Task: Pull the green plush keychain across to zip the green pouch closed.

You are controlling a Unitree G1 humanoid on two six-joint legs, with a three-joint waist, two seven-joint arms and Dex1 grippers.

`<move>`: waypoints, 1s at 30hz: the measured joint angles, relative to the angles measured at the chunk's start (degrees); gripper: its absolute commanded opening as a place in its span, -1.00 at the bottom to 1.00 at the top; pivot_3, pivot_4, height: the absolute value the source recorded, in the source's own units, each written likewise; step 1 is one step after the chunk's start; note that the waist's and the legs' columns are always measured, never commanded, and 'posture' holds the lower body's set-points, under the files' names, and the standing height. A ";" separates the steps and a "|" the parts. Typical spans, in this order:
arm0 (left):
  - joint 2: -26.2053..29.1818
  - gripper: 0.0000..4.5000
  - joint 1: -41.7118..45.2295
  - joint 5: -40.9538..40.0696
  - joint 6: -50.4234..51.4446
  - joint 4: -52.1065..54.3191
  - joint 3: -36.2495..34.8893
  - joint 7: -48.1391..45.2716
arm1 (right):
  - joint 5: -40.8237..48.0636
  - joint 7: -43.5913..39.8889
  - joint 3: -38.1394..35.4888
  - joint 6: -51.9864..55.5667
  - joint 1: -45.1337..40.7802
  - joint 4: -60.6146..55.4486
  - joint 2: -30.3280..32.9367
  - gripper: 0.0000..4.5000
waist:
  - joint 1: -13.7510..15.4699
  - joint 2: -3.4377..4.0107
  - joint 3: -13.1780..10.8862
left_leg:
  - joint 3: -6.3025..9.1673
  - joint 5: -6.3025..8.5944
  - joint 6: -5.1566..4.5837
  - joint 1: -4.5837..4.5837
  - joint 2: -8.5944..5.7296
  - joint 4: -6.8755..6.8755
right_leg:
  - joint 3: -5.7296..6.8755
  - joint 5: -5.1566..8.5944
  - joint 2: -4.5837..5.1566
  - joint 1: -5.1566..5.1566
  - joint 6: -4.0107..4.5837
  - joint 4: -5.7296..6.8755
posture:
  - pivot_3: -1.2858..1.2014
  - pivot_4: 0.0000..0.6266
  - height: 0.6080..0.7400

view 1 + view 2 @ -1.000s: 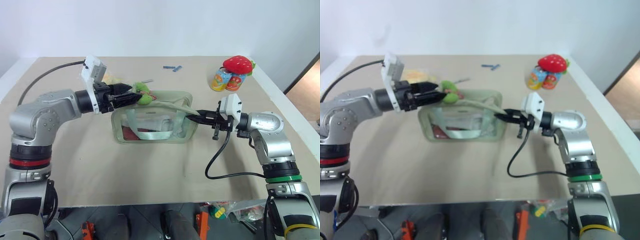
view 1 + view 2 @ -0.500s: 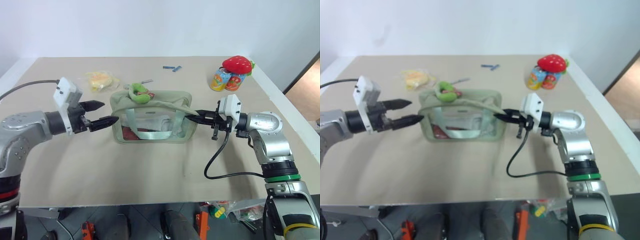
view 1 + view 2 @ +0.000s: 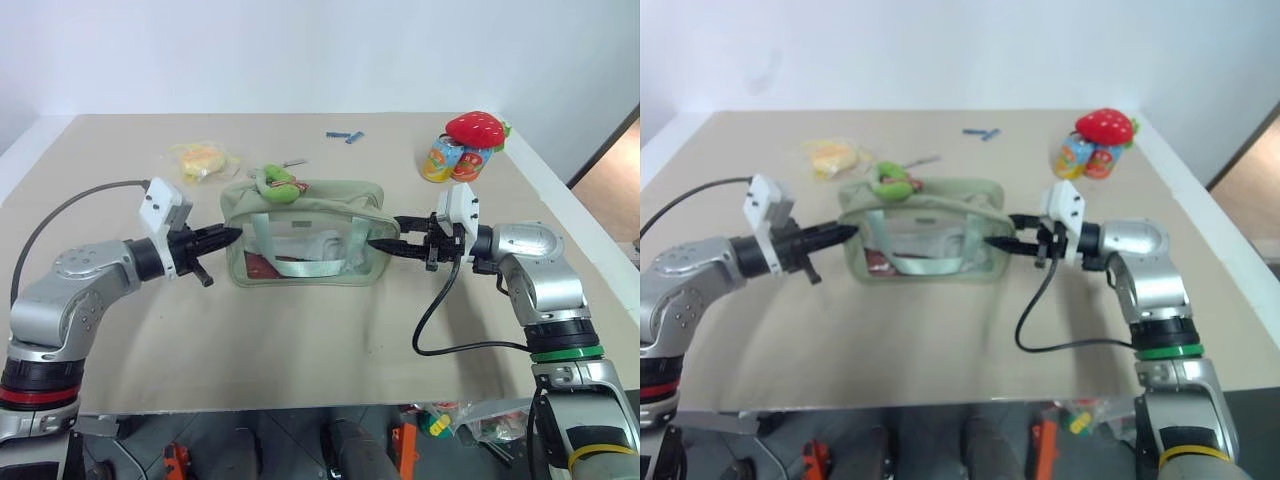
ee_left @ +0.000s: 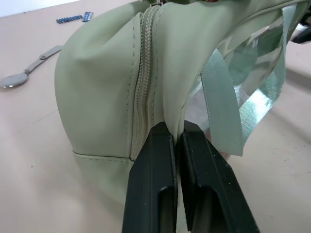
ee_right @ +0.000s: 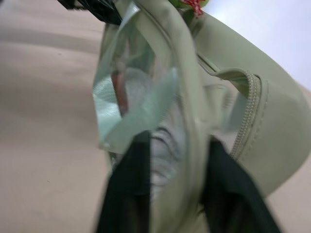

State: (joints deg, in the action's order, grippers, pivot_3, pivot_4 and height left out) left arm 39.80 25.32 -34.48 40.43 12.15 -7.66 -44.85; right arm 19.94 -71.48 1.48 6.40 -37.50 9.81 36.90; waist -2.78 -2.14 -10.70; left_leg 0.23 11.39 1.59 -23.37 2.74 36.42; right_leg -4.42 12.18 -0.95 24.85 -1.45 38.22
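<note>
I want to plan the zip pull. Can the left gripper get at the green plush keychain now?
Probably not yet: the left gripper is shut on the green pouch end. The green plush keychain lies uncovered on top, nearby.

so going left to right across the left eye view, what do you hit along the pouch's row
left claw → green pouch → right claw

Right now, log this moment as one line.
left gripper: shut at green pouch end | right gripper: open around other end | green plush keychain: on top
</note>
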 measured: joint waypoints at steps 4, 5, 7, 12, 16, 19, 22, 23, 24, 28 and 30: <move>-0.35 -1.00 0.13 0.23 -0.10 -0.42 -0.03 -0.59 | 0.28 -0.02 0.06 4.40 -1.11 -6.44 1.72 0.83 | 0.04 0.00 0.00 | 0.00 0.00 0.00 -0.02 -0.01 0.00 | 0.00 0.01 0.02 0.02 -0.01 -0.01 | 0.03 -0.52 1.00; -0.77 -1.00 0.17 0.21 -0.10 -0.41 -0.01 -0.66 | 0.84 0.17 0.30 5.93 -2.62 -8.80 1.87 0.97 | 0.04 0.00 0.00 | 0.00 0.00 0.00 -0.02 -0.01 0.00 | 0.01 0.01 0.02 0.02 -0.01 -0.01 | 0.03 -0.52 1.00; -1.19 -1.00 0.32 0.19 -0.09 -0.39 0.24 -0.69 | 1.60 0.41 0.86 7.56 -4.81 -10.96 1.73 0.99 | 0.04 0.00 0.00 | 0.01 0.00 0.00 -0.01 -0.01 0.01 | 0.02 0.00 0.02 0.01 -0.01 -0.01 | 0.03 -0.52 1.00; -2.63 -1.00 0.75 -0.14 0.04 -0.31 0.97 -0.92 | 0.95 3.17 2.47 8.91 -12.60 -12.75 -1.45 0.99 | 0.03 -0.01 0.01 | 0.02 0.00 0.00 0.00 0.00 0.02 | 0.03 0.00 0.01 -0.01 -0.02 -0.01 | 0.03 -0.52 1.00; -3.65 -1.00 1.36 -1.09 1.29 0.46 1.75 -0.78 | -3.46 6.63 5.95 4.76 -16.47 -7.06 -7.27 0.99 | 0.02 -0.01 0.01 | 0.01 0.00 0.00 -0.05 0.00 0.02 | 0.03 0.00 0.02 0.03 -0.01 -0.01 | 0.03 -0.52 1.00; -4.83 -1.00 1.61 -1.66 1.98 1.15 2.41 -0.54 | -7.43 8.31 8.57 -0.19 -18.45 -0.88 -10.35 0.99 | 0.17 -0.01 0.01 | 0.03 0.00 0.00 -0.18 -0.01 0.01 | 0.05 0.01 0.04 0.09 -0.01 -0.04 | 0.03 -0.52 1.00; -4.90 -1.00 1.82 -1.67 2.21 1.32 2.43 -0.41 | -9.54 8.75 9.87 -3.55 -18.81 3.22 -11.31 0.61 | 0.18 -0.01 0.01 | 0.03 0.00 0.00 -0.30 -0.04 0.01 | 0.06 0.02 0.09 0.16 -0.02 -0.05 | 0.03 -0.52 1.00; -4.93 -1.00 1.82 -1.67 2.22 1.37 2.43 -0.39 | -9.89 8.72 9.97 -4.17 -18.81 4.14 -11.46 0.46 | 0.18 -0.01 0.01 | 0.03 0.00 0.00 -0.32 -0.06 0.01 | 0.06 0.02 0.10 0.18 -0.03 -0.05 | 0.03 -0.52 1.00; -4.94 -1.00 1.82 -1.67 2.22 1.43 2.43 -0.31 | -10.13 8.58 9.98 -4.68 -18.81 4.90 -11.63 0.35 | 0.18 -0.01 0.01 | 0.03 0.00 0.00 -0.35 -0.07 0.01 | 0.06 0.02 0.12 0.21 -0.03 -0.04 | 0.03 -0.52 1.00; -4.94 -1.00 1.81 -1.64 2.26 1.49 2.43 0.06 | -10.20 7.95 9.97 -5.60 -18.81 5.66 -11.80 -0.27 | 0.16 -0.01 0.01 | 0.06 0.00 0.00 -0.34 -0.06 0.01 | 0.09 0.02 0.11 0.21 -0.03 -0.04 | 0.03 -0.52 1.00; -4.94 -1.00 1.81 -1.63 2.27 1.50 2.43 0.30 | -10.17 7.89 9.89 -5.59 -18.81 5.64 -11.71 -0.59 | 0.16 -0.01 0.01 | 0.07 0.00 0.00 -0.34 -0.06 0.02 | 0.10 0.02 0.11 0.21 -0.02 -0.03 | 0.03 -0.52 1.00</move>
State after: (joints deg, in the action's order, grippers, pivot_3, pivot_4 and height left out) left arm 34.86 27.13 -36.12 42.69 13.65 -5.23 -44.55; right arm 9.78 -63.59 11.37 0.81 -56.31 15.45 25.19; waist -2.62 -2.15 -10.70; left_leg 0.30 11.39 1.59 -23.70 2.68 36.44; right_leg -4.32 12.20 -0.84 25.05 -1.47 38.19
